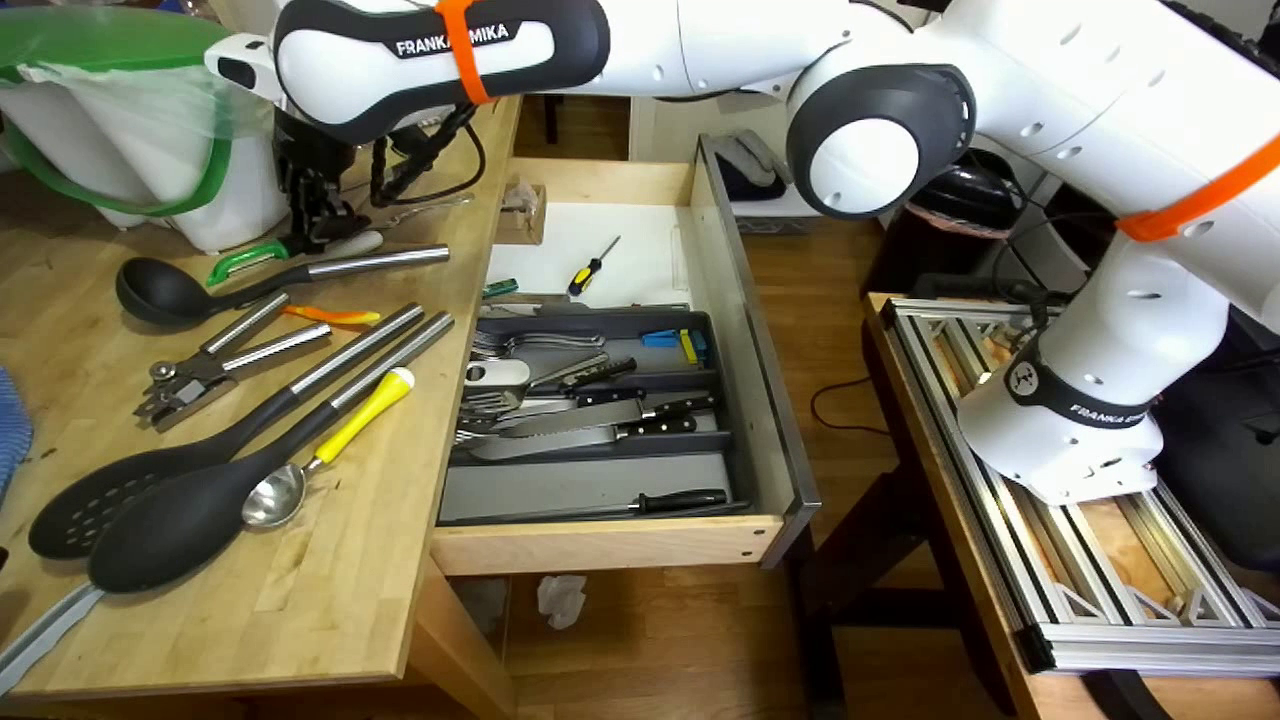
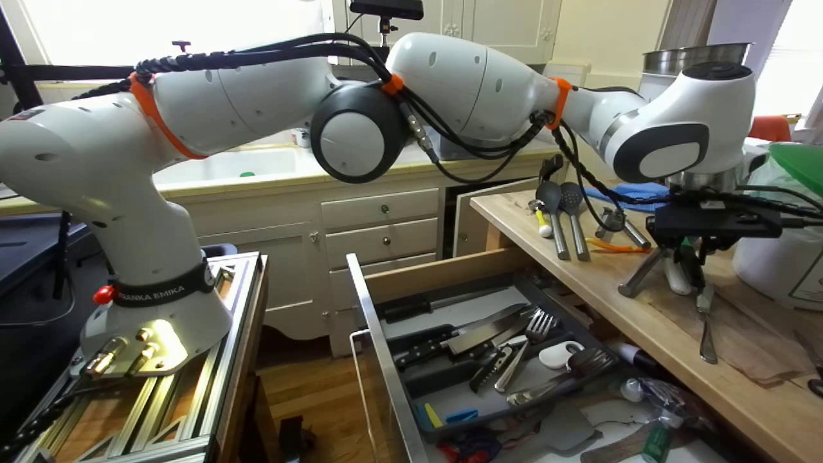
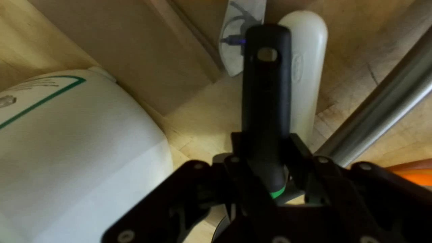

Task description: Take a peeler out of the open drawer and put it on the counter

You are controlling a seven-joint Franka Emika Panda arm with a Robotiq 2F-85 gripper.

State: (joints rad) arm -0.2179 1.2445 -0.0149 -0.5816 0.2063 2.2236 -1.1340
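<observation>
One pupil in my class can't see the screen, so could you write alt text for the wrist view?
The robot's hand grips a black-handled peeler over a wooden counter. A white handle appears just right of it, a steel handle slants across the right side, and a large white container fills the lower left.

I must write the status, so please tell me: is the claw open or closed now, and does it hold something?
Claw: closed, holding the peeler.

A kitchen, by its white sink (image 2: 276, 162), pale cabinets (image 2: 287, 267) and drawer (image 1: 600, 546) of cutlery (image 1: 580, 417).
</observation>
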